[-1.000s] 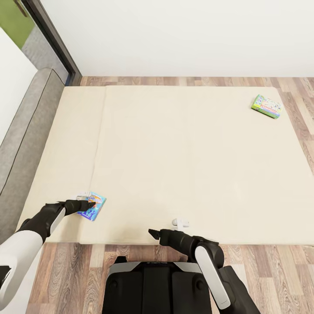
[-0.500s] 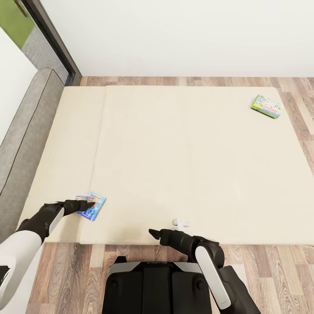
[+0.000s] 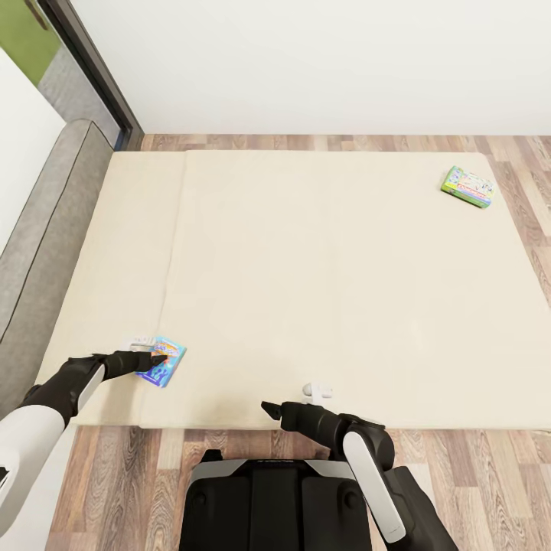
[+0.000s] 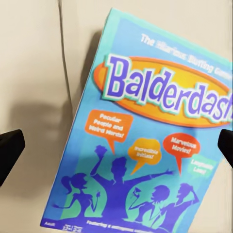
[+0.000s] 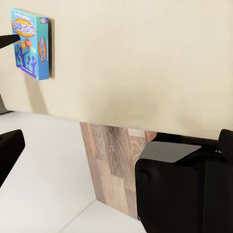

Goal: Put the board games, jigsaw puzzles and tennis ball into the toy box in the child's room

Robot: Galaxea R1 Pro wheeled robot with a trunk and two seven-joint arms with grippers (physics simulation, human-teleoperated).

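On the beige bed (image 3: 321, 275) a blue board game (image 3: 162, 361) lies flat near the front left corner. My left gripper (image 3: 151, 357) hovers over it, open; in the left wrist view its lid (image 4: 145, 145) reads "Balderdash" and both black fingertips (image 4: 9, 151) stand wide apart at either side. A pastel board game with a green edge (image 3: 467, 186) rests at the bed's far right corner. My right gripper (image 3: 268, 407) is open and empty over the bed's front edge, pointing left; its wrist view catches the blue board game (image 5: 30, 42).
A grey headboard (image 3: 46, 245) runs along the left, with a dark window frame (image 3: 92, 61) behind it. Wood-plank floor (image 3: 474, 474) borders the bed at the front and right. My black base (image 3: 275, 505) stands against the bed's front edge.
The left forearm and elbow have shifted slightly to the left, while the gripper stays over the blue board game. The right arm is still.
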